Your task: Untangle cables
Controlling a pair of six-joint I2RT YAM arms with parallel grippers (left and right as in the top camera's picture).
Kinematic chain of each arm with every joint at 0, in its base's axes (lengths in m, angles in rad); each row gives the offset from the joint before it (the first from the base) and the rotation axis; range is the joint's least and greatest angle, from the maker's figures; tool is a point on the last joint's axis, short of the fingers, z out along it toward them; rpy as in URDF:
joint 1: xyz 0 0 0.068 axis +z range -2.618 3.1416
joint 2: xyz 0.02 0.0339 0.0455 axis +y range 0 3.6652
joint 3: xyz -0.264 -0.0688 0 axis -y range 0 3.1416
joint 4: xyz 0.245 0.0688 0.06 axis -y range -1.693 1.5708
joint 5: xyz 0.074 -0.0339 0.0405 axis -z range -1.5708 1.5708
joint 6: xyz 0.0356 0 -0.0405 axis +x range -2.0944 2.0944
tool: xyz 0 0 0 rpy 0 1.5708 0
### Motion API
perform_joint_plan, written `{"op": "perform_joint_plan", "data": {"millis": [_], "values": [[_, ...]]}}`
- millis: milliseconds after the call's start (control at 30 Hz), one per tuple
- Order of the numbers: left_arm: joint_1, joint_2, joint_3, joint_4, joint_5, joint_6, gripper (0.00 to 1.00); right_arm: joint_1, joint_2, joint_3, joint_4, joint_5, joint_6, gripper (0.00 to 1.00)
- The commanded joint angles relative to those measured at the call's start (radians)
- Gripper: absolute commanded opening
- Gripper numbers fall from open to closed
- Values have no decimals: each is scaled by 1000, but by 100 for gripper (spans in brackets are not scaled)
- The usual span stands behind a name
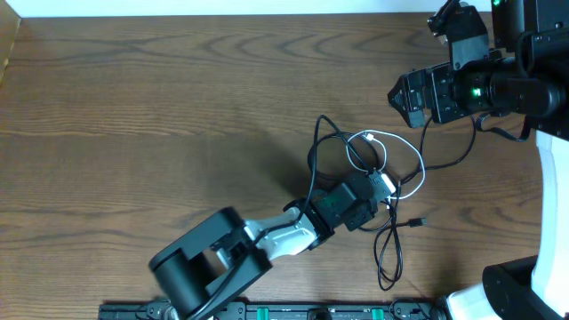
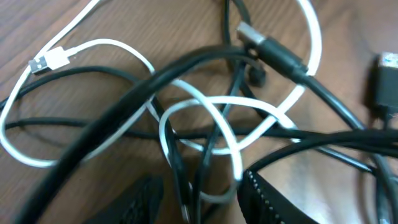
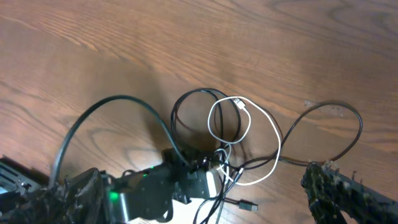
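On the brown wooden table [image 1: 133, 107], my left pincer [image 2: 199, 186] is closing, with the tangled cables [image 1: 373, 164] between its fingers. My right pincer [image 1: 397, 96] hangs spread, well apart from them.

One wooden worktop [image 1: 133, 107] holds one tangle of cables [image 1: 369, 169]. In the tangle are one white cable [image 1: 418, 173] and at least two black cables [image 1: 318, 147]; the knot hides the exact number. Three plugs show: one white plug [image 2: 50, 61], two dark plugs [image 2: 255, 36]. There are two grippers: the left gripper [image 1: 386, 188] at the tangle, the right gripper [image 1: 397, 96] up and right of it.
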Motion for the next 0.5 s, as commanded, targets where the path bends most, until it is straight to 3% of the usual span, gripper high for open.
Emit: {"op": "perform_joint_plan", "data": {"millis": [0, 33, 200, 233, 333, 467], "values": [[2, 48, 4, 18, -33, 7, 44, 4, -9, 0, -3, -21, -20, 99], [2, 57, 4, 20, -33, -3, 43, 4, -9, 0, -3, -26, -20, 99], [2, 81, 4, 21, -34, -6, 10, 4, -9, 0, -3, -32, -20, 99], [2, 81, 4, 25, -34, -6, 8, 4, -9, 0, -3, -32, -20, 99], [13, 80, 4, 51, -55, -7, 7, 4, -9, 0, -3, -35, -20, 99], [76, 20, 5, 63, -207, -55, 8, 4, -9, 0, -3, -34, -20, 99]]}}
